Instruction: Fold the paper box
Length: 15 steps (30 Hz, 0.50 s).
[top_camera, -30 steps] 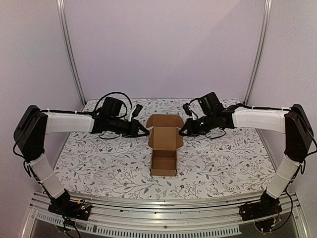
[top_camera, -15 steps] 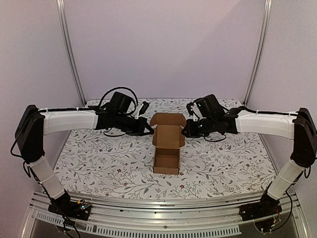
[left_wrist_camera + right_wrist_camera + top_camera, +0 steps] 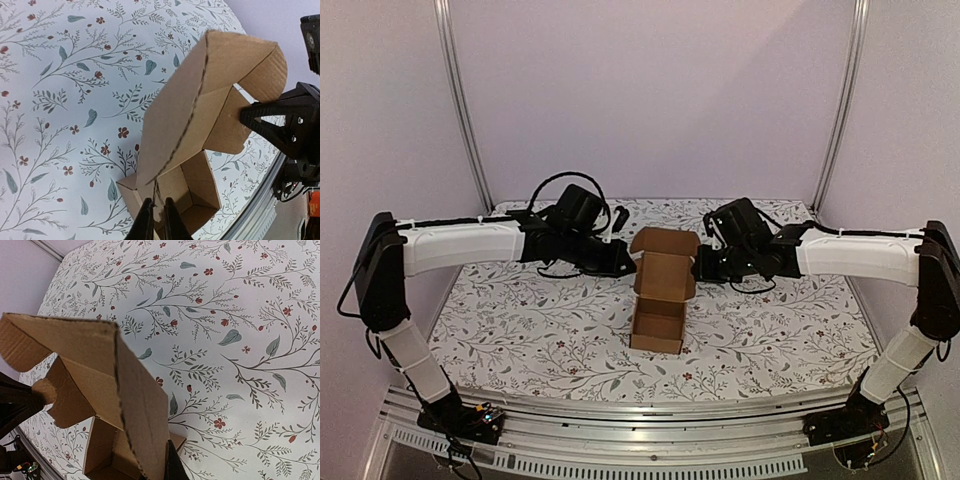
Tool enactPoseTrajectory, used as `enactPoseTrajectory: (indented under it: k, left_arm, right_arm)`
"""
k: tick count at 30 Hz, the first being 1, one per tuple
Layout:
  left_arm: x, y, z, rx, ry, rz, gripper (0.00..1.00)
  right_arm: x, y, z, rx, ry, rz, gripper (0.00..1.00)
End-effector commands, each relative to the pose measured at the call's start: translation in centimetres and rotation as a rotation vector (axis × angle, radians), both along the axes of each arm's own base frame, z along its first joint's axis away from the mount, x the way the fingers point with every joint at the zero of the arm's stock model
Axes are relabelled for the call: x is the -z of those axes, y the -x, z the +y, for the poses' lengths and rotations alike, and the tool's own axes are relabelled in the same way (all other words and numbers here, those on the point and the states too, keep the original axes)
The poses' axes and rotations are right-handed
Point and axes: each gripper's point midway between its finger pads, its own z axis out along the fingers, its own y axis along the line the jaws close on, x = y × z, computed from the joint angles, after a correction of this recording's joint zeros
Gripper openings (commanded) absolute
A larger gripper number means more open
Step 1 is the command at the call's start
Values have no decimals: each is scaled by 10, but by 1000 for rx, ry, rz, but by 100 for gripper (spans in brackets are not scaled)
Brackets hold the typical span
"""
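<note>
Where the arms are bolted down, a slotted metal rail (image 3: 650, 412) runs along the near edge of the counter (image 3: 520, 320), which is printed with leaves and small red flowers. The paper box (image 3: 658, 325) sits mid-counter. Its tray is open upward and its lid stands at the far side with the top flap curled forward. The left gripper (image 3: 628, 266) touches the lid's left side and the right gripper (image 3: 698, 266) its right. The right fingers are closed, the left slightly parted. In the left wrist view the fingers (image 3: 145, 224) are cut off by the lower edge, and whether cardboard lies between them is hard to make out. Black cables (image 3: 560, 185) loop above the left wrist, against the pale far wall.
</note>
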Motion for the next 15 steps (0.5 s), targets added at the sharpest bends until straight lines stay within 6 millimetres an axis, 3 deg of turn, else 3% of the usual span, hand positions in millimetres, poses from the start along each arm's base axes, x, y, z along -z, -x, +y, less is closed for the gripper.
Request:
enactPoseTrajectory:
  k: [1,7,15]
  left_arm:
    - [10,2,3,-38,-79,5,10]
    - [4,3,1,-29,-82,-12,23]
    - [-3,-12,9,21,-151,-85,54]
  right_arm:
    - [-5,1,-7,42,-2,-7,0]
    - [-5,3,-4,36,-3,-10,0]
    - [-8,8,2,-15,-1,-18,0]
